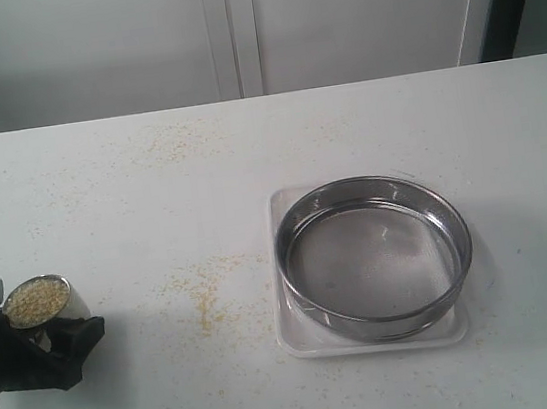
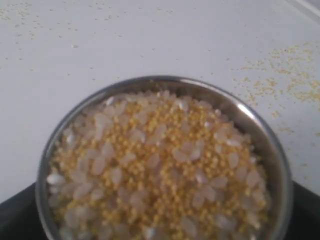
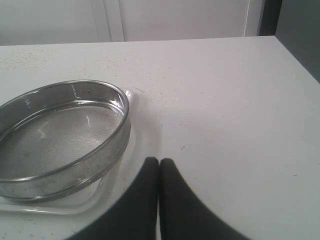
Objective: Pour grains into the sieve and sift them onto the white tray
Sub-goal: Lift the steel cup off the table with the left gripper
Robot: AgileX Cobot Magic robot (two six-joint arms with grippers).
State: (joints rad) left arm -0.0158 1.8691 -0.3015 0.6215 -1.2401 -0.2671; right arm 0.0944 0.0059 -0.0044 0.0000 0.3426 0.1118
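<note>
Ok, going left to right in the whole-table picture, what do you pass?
Steel cup full of grains → spilled grains → sieve, sitting on the white tray.

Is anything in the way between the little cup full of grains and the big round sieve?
No, nothing visible. Between the cup holding the grains and the sieve there is only flat table with some spilled bits lying on it. The sieve sits on the white tray.
</note>
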